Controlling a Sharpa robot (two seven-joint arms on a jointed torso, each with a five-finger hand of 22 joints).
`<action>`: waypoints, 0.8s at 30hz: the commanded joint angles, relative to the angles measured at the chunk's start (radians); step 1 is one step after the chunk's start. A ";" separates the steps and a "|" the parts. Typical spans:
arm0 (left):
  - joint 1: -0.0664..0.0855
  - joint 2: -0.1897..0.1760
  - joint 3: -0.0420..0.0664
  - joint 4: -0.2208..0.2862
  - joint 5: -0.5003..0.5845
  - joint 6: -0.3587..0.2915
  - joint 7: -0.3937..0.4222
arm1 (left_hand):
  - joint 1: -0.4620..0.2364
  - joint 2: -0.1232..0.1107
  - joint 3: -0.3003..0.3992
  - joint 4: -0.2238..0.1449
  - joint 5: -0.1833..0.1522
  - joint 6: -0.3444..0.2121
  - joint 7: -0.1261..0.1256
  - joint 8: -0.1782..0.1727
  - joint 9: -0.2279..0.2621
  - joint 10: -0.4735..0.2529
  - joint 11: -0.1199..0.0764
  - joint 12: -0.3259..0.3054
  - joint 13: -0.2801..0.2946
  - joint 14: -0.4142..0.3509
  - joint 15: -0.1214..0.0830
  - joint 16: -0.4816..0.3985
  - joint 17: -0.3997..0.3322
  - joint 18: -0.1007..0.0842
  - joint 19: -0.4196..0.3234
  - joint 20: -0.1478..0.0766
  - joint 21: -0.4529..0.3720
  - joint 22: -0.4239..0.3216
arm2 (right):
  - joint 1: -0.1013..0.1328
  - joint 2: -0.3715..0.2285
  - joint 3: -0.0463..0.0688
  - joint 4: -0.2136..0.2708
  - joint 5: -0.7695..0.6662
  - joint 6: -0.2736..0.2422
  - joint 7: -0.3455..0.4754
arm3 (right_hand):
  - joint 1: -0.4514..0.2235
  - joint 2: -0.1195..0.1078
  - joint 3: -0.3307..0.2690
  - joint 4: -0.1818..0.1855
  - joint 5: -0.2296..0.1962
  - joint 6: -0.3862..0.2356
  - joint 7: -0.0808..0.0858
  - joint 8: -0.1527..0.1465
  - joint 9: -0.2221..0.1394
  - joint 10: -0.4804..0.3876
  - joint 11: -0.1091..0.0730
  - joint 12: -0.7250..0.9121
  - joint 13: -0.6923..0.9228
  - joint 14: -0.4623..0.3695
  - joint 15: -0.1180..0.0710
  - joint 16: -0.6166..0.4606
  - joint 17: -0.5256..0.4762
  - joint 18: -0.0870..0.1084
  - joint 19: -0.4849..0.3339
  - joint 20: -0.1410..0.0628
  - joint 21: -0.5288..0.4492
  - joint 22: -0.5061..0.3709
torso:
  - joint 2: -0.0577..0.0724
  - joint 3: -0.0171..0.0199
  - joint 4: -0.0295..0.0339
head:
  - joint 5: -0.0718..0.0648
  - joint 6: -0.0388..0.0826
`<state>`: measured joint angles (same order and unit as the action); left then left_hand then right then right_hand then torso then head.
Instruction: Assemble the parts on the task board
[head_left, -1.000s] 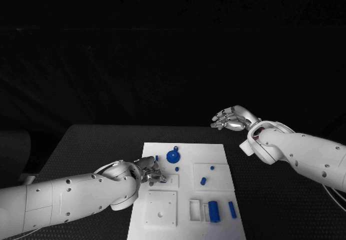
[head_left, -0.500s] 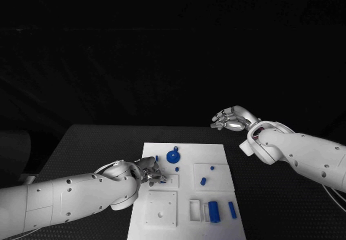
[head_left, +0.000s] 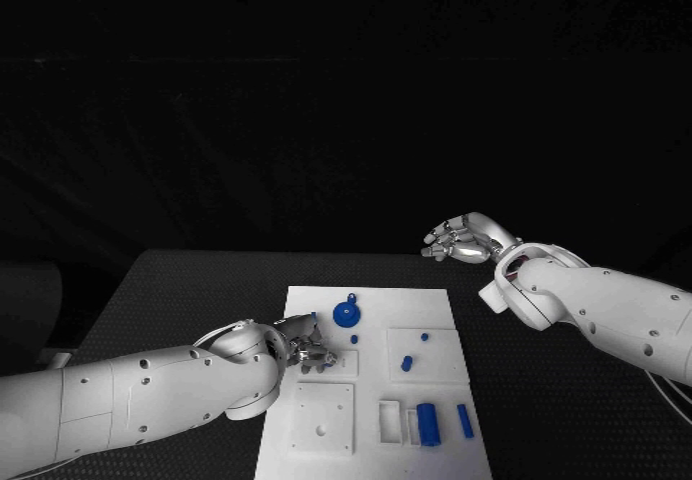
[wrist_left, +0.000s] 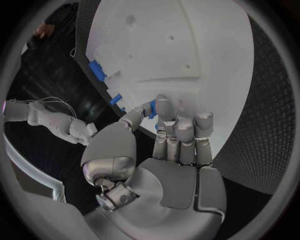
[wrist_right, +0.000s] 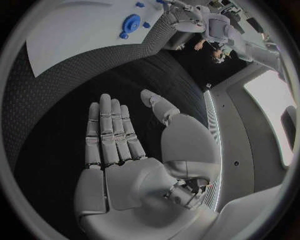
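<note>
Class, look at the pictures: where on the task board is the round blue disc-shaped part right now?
In the head view, the round blue part sits near the far end of the task board, left of its middle, just beyond the left hand.

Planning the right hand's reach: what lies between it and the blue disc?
In the head view, only bare black table and white board separate right hand from blue disc.

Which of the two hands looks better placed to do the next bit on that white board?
Probably the left hand: its fingers sit over the task board, touching a small blue part. The right hand hovers open beyond the board's far corner, holding nothing.
</note>
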<state>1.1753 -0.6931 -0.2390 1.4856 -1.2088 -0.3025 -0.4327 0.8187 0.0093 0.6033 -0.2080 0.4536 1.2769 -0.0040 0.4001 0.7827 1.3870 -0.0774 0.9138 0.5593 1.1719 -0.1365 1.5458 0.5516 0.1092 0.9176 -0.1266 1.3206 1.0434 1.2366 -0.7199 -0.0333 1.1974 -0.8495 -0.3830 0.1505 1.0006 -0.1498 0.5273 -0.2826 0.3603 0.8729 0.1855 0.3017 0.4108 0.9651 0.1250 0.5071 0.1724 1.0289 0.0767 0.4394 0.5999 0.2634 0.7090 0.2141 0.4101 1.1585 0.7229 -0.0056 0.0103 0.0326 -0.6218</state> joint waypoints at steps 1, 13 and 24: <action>-0.001 0.006 -0.001 -0.005 -0.027 0.046 -0.020 | 0.019 0.004 0.049 -0.034 0.004 0.002 -0.013 -0.007 -0.002 0.024 -0.039 0.004 0.002 0.077 -0.083 0.006 0.001 0.005 0.006 -0.140 0.007 0.001 | 0.000 0.002 0.000 0.001 -0.005 0.015 0.011 | 0.005 0.002 -0.002 0.000 0.005 0.002 -0.003 0.006 -0.002 0.008 -0.001 -0.007 -0.001 0.001 0.006 -0.005 0.001 -0.010 -0.006 0.003 -0.005 0.001 | 0.000 -0.0001 -0.0003 | -0.001 -0.001; -0.001 0.012 0.001 -0.010 -0.029 0.056 -0.024 | 0.017 0.006 0.048 -0.026 -0.012 0.000 -0.012 -0.007 -0.002 0.023 -0.038 0.004 0.003 0.077 -0.082 0.006 0.001 0.004 0.007 -0.139 0.007 0.002 | -0.001 0.003 0.000 0.000 -0.005 0.018 0.011 | 0.006 0.002 -0.002 -0.001 0.009 0.001 -0.003 0.006 -0.002 0.007 -0.001 -0.007 -0.003 0.001 0.007 -0.007 0.002 -0.010 -0.007 0.003 -0.006 0.002 | 0.000 -0.0003 0.0005 | -0.003 0.000; -0.001 0.008 0.003 -0.012 -0.013 0.033 -0.020 | 0.022 -0.004 0.052 0.002 -0.064 -0.015 -0.008 -0.011 -0.002 0.017 -0.036 -0.008 -0.003 0.072 -0.081 -0.007 -0.004 0.006 0.006 -0.138 0.003 0.002 | -0.001 0.001 -0.001 0.001 -0.005 0.019 0.011 | 0.006 0.002 -0.002 -0.001 0.010 0.001 -0.003 0.006 -0.003 0.007 -0.001 -0.008 -0.005 0.001 0.007 -0.007 0.002 -0.010 -0.007 0.003 -0.007 0.002 | 0.000 -0.0017 0.0007 | -0.006 0.002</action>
<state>1.1761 -0.6854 -0.2350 1.4801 -1.2257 -0.2653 -0.4394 0.8287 -0.0007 0.6033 -0.2079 0.3941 1.2686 -0.0114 0.3951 0.7816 1.3924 -0.0822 0.9095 0.5572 1.1777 -0.1449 1.5444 0.5486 0.1148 0.9192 -0.1281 1.3241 1.0441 1.2361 -0.7185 -0.0339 1.1968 -0.8496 -0.3781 0.1505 1.0006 -0.1498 0.5273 -0.2826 0.3641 0.8729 0.1855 0.3016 0.4099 0.9651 0.1251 0.5031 0.1687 1.0289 0.0767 0.4357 0.6007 0.2634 0.7053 0.2178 0.4101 1.1593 0.7233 -0.0071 0.0105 0.0280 -0.6206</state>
